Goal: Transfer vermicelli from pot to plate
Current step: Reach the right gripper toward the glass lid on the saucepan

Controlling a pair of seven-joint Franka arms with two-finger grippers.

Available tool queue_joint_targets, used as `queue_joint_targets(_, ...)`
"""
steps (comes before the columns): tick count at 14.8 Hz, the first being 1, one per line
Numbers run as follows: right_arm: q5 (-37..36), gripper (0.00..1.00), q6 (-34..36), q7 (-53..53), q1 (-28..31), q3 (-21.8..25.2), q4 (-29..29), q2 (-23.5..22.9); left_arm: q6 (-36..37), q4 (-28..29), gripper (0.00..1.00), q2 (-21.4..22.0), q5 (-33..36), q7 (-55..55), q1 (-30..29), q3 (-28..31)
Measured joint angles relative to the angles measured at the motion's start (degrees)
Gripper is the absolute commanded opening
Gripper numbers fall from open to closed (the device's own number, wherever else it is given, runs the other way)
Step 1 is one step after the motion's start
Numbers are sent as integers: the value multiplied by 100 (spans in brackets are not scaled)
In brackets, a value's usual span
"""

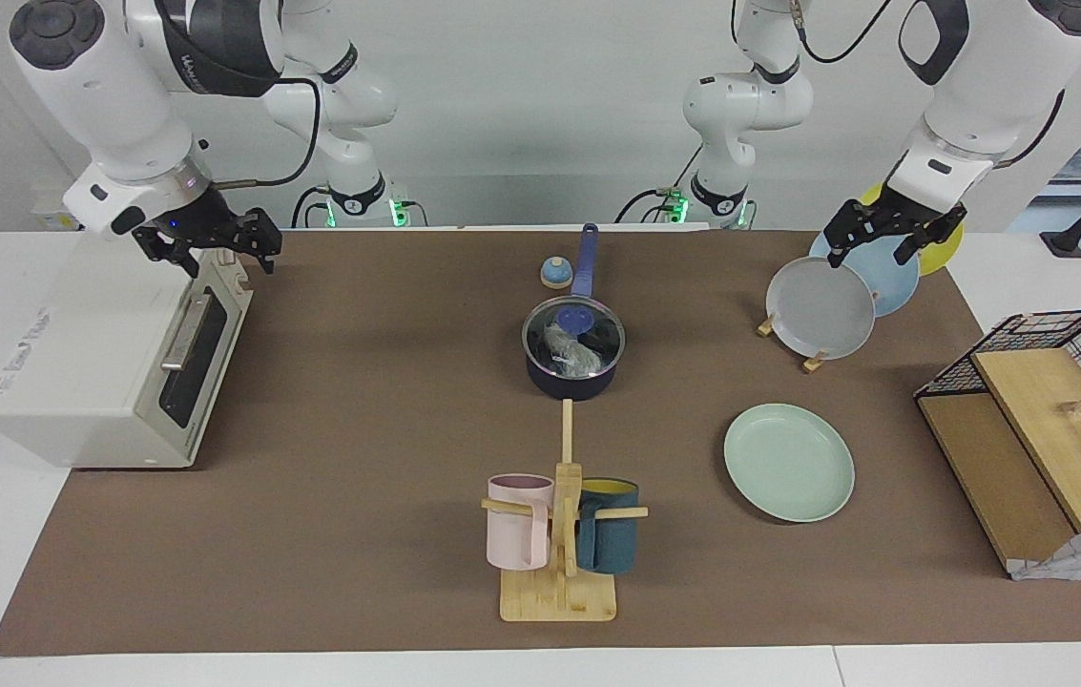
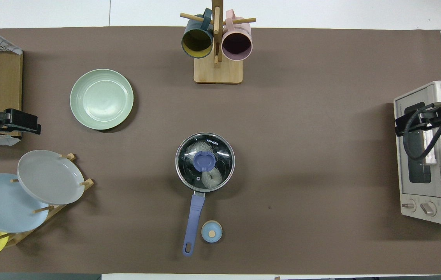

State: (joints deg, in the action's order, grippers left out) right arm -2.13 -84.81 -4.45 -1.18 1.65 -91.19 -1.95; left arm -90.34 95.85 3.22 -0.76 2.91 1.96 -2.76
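Note:
The dark navy pot (image 1: 571,377) stands mid-table, its long blue handle (image 2: 193,217) pointing toward the robots. A glass lid with a blue knob (image 2: 204,161) covers it. The whitish vermicelli (image 1: 571,353) shows through the lid, also in the overhead view (image 2: 209,178). The mint-green plate (image 1: 788,463) lies bare on the mat, farther from the robots than the pot, toward the left arm's end (image 2: 101,99). My left gripper (image 1: 874,250) is open near the plate rack. My right gripper (image 1: 220,258) is open over the toaster oven. Both hold nothing.
A white toaster oven (image 1: 120,363) stands at the right arm's end. A rack (image 1: 817,361) holds grey, light blue and yellow plates. A mug tree (image 1: 559,592) carries a pink and a navy mug. A small blue round knob (image 1: 556,274) lies beside the handle. A wire basket (image 1: 1046,410) stands at the left arm's end.

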Motion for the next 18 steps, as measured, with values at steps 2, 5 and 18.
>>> queue_joint_targets(2, 0, 100, 0, 0, 0, 0, 0, 0, 0, 0, 100, 0, 0, 0, 0, 0)
queue_joint_targets(5, 0, 100, 0, 0, 0, 0, 0, 0, 0, 0, 100, 0, 0, 0, 0, 0)
queue_joint_targets(18, 477, 100, -390, 2772, -2125, -125, 106, -199, -3, 0, 100, 0, 0, 7, -2, 13)
